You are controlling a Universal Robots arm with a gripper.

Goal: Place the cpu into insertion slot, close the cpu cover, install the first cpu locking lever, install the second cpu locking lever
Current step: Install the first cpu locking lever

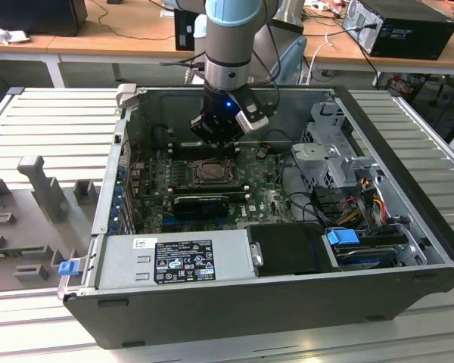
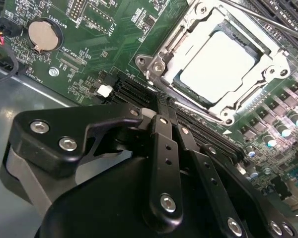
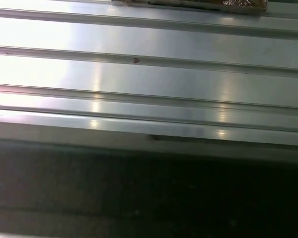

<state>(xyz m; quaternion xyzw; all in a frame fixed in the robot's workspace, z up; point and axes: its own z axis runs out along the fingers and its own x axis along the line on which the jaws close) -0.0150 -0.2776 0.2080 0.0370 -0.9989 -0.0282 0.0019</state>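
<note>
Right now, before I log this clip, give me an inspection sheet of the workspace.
Surface: ribbed metal table, open computer case on it.
Job's things: cpu seated in insertion slot; cpu cover down around it.
Clutter: grey fixture blocks at the exterior view's left.
Grippers: gripper shut, empty, beside the socket.
Cables: wire bundle in the case.
Surroundings: wooden benches behind.

No legible text: power supply label (image 1: 183, 261), lettering on green board (image 2: 89, 59), seemingly too fine.
</note>
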